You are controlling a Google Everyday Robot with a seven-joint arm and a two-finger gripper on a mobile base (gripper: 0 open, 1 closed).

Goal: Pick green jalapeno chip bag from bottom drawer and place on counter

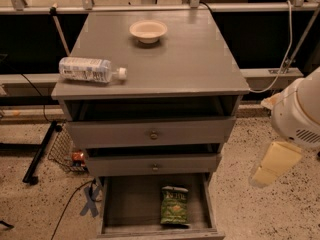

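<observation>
The green jalapeno chip bag (174, 205) lies flat in the open bottom drawer (120, 204), right of its middle and near the front edge. The counter (190, 64) is the grey top of the cabinet. My gripper (274, 165) hangs in the air to the right of the cabinet, at about the height of the middle drawer, below the white rounded arm housing (300, 111). It is well apart from the bag and touches nothing.
A clear labelled plastic bottle (90, 69) lies on its side at the counter's left edge. A pale bowl (148, 30) stands at the counter's back middle. The two upper drawers (152, 133) stand slightly ajar. A wire basket (67, 151) and cables lie on the floor at left.
</observation>
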